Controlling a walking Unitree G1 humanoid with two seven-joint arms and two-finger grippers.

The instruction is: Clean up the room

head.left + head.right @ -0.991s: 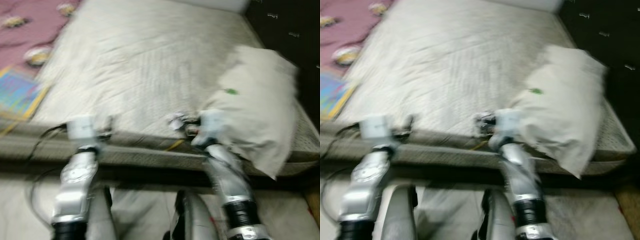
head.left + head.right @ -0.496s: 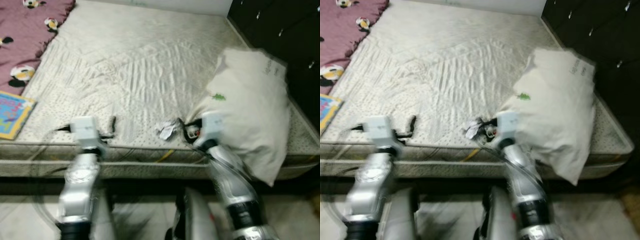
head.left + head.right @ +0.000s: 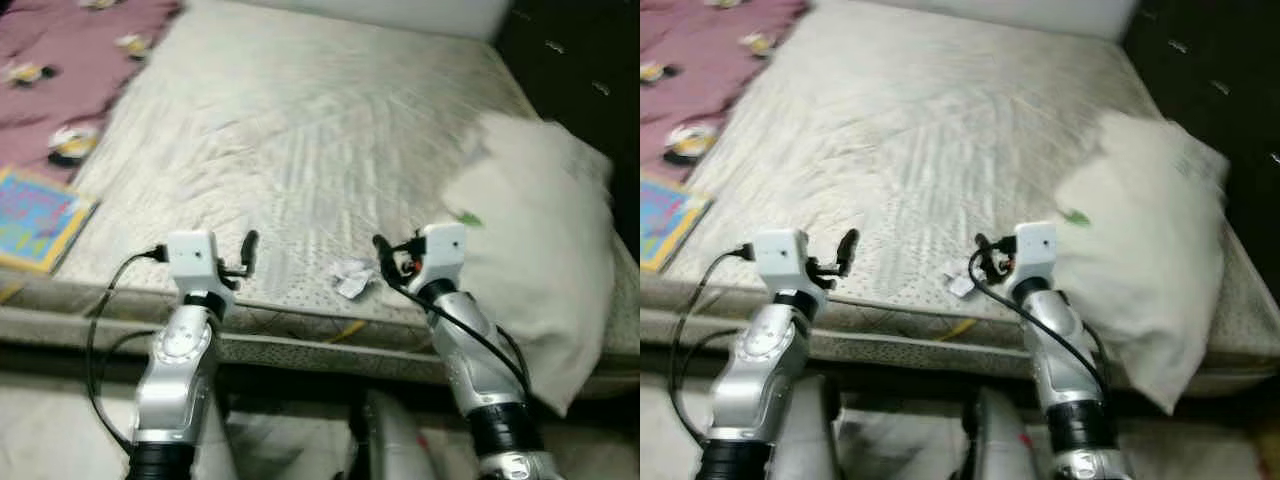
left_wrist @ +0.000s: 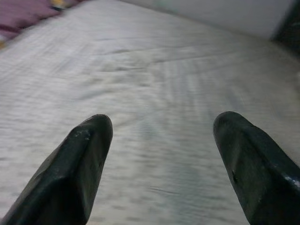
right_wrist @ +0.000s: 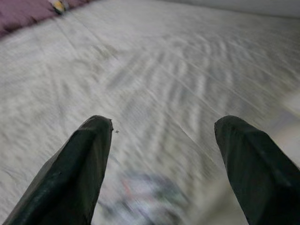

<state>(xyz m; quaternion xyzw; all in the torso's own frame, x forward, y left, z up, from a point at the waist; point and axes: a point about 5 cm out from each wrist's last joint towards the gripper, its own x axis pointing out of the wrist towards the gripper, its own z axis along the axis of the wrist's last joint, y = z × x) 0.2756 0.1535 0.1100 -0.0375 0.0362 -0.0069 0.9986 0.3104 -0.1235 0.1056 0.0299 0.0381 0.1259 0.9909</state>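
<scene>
while both spread wide over the mattress [image 3: 300,130], left gripper [image 4: 161,159] and right gripper [image 5: 161,159] near crumpled paper [image 3: 352,276]

A bare mattress [image 3: 300,130] with a pale quilted cover carries everything here, its near edge running across the head views just in front of the robot. Near that edge lies a small crumpled scrap of paper [image 3: 352,277], white with some print on it. At the robot's right a large off-white pillow [image 3: 545,240] lies on the mattress and hangs over the near edge; a small green mark shows on its left side. At the far left a purple blanket [image 3: 70,45] with cartoon figures lies on the mattress, and nearer, at the left edge, a colourful book [image 3: 35,218] lies flat
</scene>
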